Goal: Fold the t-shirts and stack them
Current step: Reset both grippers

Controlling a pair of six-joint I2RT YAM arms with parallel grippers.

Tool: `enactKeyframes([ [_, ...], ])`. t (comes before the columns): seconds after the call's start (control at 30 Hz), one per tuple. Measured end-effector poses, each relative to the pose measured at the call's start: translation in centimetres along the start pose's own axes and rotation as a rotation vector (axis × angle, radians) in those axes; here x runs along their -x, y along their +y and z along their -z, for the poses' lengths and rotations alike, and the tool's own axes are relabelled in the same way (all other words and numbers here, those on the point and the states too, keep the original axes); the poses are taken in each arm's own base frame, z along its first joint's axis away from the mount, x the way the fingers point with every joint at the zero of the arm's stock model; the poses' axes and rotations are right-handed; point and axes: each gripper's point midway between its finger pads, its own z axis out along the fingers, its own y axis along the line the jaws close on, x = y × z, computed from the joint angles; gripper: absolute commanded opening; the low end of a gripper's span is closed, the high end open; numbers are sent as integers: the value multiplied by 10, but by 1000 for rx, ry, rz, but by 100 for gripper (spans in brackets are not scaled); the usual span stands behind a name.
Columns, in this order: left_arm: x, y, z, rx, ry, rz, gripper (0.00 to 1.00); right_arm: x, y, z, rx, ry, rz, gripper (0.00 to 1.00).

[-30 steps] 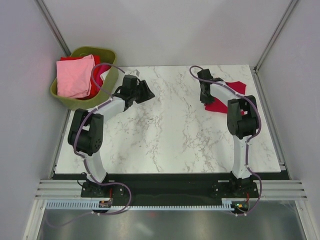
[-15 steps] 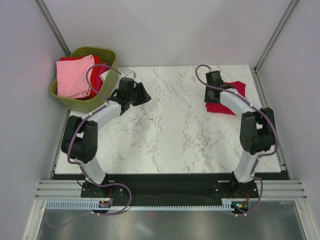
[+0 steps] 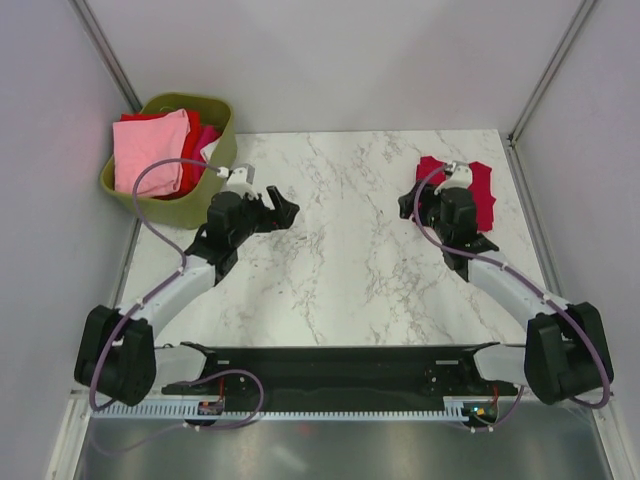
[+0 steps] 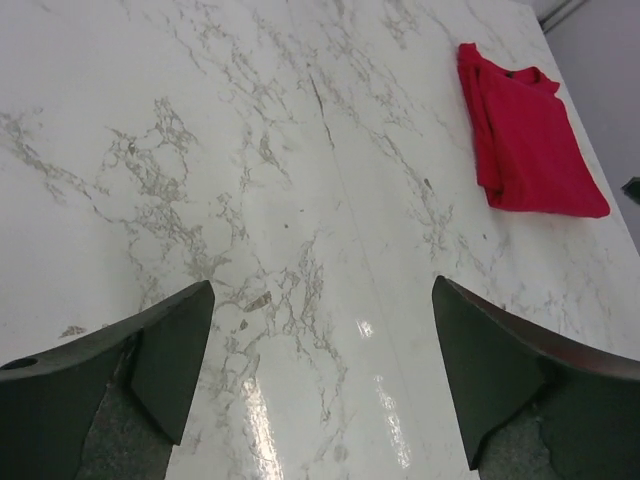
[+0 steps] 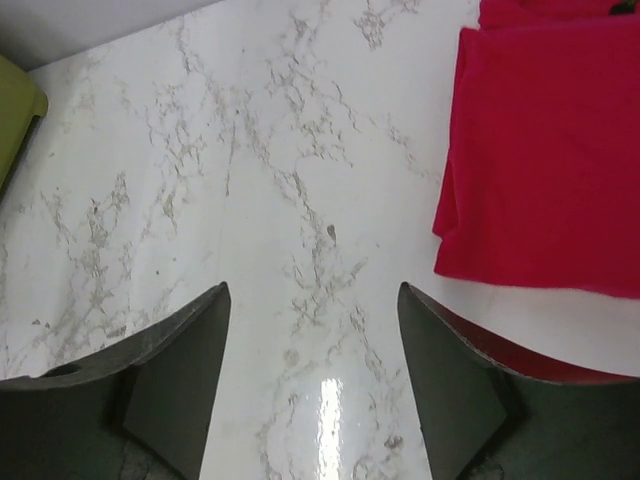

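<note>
Several t-shirts (image 3: 150,152) in green basket (image 3: 158,206)

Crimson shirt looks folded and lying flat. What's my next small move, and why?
Probably swing the left gripper toward the olive-green basket for the light pink t-shirt on top. The crimson t-shirt lies folded on the table, the right gripper and the left are both open and empty, and the left is nearer the basket.
</note>
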Motion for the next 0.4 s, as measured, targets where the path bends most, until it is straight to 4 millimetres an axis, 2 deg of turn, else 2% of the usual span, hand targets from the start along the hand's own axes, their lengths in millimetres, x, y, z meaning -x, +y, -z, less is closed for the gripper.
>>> enactKeyframes([
  [0.07,3,-5,9,-35,-36,-12,100,-15,-7,11,-7,15,-23,78],
  [0.13,5,-9,14,-60,-65,-22,100,-23,-9,19,-3,15,-53,79],
  [0.2,8,-12,16,-81,-89,-32,100,-22,-7,25,13,-1,-79,82],
  [0.4,10,-17,20,-115,-119,-46,100,-14,3,34,76,-51,-112,83],
])
